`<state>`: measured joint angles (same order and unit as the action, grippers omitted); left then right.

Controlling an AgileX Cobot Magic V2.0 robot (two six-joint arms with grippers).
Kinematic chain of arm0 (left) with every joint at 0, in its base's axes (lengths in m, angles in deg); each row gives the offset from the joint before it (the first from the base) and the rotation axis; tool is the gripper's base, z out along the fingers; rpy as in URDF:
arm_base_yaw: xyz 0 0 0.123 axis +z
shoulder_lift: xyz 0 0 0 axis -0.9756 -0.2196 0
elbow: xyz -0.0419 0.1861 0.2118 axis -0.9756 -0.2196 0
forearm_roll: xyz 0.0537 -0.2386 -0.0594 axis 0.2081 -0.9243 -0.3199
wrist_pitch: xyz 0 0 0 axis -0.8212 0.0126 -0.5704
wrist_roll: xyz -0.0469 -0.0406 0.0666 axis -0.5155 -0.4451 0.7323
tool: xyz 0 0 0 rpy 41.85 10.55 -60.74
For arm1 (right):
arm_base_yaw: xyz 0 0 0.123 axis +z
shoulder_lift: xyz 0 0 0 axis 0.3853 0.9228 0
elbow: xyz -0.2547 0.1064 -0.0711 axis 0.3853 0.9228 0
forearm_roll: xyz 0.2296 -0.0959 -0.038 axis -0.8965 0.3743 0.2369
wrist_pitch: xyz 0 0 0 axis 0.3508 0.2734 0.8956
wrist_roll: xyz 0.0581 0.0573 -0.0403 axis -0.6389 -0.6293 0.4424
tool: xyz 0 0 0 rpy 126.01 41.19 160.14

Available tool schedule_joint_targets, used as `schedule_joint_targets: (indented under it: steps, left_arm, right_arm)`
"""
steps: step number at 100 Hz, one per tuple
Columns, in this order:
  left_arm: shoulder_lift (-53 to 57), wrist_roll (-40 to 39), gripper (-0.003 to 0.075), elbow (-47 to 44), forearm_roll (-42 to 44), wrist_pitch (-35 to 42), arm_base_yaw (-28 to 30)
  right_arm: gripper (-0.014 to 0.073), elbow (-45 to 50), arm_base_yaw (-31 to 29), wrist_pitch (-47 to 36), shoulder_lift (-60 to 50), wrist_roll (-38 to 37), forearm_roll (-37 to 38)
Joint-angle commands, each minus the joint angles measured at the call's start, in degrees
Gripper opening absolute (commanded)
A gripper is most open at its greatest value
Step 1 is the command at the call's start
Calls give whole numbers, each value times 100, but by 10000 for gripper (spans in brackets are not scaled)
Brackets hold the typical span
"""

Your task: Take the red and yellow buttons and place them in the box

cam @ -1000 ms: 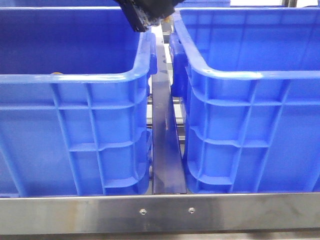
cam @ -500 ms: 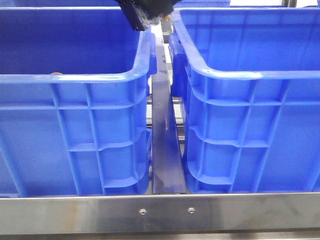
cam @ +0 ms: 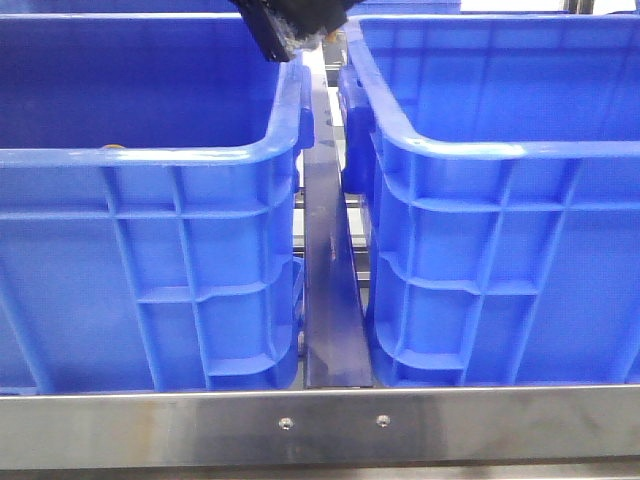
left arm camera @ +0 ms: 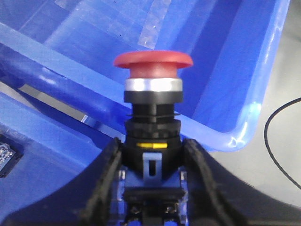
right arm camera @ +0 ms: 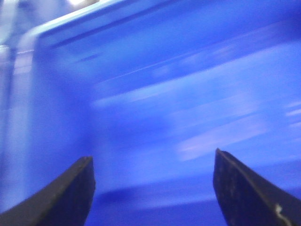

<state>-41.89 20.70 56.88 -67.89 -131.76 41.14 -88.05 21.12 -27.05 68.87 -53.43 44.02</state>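
In the left wrist view my left gripper [left arm camera: 151,146] is shut on the red button [left arm camera: 153,63]; its black fingers [left arm camera: 106,174] clamp the button's black and blue body, with the red domed cap and silvery ring standing clear of the tips. It hangs over a blue box [left arm camera: 221,56] with tape on its floor. In the right wrist view my right gripper [right arm camera: 153,169] is open and empty, close to a blurred blue box wall [right arm camera: 178,94]. The yellow button's top just shows over the front rim of the left blue bin in the front view. In the front view a black arm part [cam: 290,25] shows at the top centre.
Two large blue bins fill the front view, left [cam: 150,200] and right [cam: 500,200], with a dark rail [cam: 330,290] in the gap between them and a steel bar [cam: 320,425] along the front. A black cable [left arm camera: 282,136] lies on the grey surface beside the box.
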Motion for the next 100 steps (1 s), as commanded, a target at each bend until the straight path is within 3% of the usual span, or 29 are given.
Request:
schedule_joint_targets:
  steps: [1,21,45,90,100]
  left_arm:
    - [203,7,92,159,-216,271,-39]
    - [203,7,92,159,-216,271,-39]
    - [203,7,92,159,-216,271,-39]
    - [203,7,92,159,-216,271,-39]
    - [203,7,92,159,-216,271,-39]
  right_arm:
    - [559,-237,136,-186,145,702,-1417]
    - [559,-237,536,318,754,2537,-4176]
    - [559,-305,789,1351,1885,3896,-6075]
    - [559,-1106,1524,1610,3067,4240,-6311]
    - [495,-1133,1524,1577,3067,4266,-6290]
